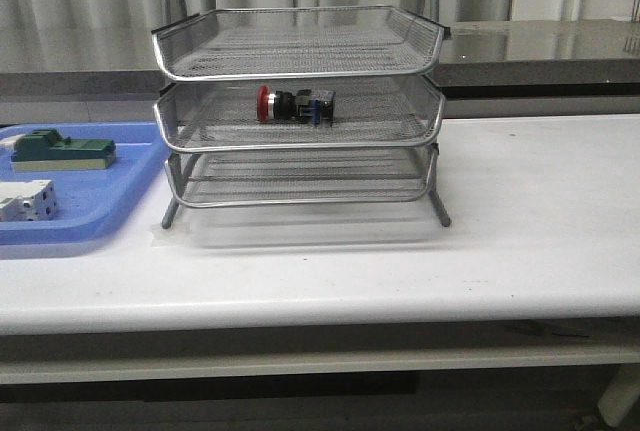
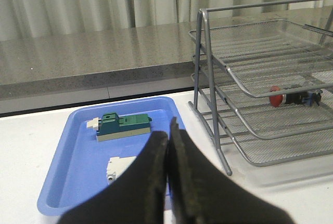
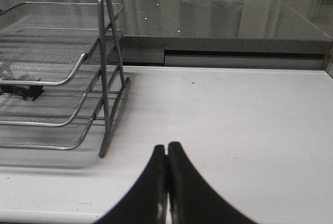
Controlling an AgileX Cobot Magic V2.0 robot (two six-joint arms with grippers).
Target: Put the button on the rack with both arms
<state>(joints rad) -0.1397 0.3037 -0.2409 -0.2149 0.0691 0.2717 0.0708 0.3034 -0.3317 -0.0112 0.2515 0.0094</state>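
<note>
White tabletop (image 1: 520,211), wire-mesh rack (image 1: 300,101) holding red-capped button (image 1: 295,105), both hands (image 2: 167,146) (image 3: 166,156) shut and apart

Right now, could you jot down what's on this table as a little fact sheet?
red-headed push button: lying on its side in the middle tray
three-tier silver wire-mesh rack: on the white table
blue plastic tray: left of rack, holding a green block and a white boxy part
left claw: shut, empty
right claw: shut, empty

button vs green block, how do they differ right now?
The button lies on its side in the rack's middle tier; the green block sits in the blue tray. The button is round, red-headed and black-bodied; the green block is flat and boxy. No gripper touches either.
</note>
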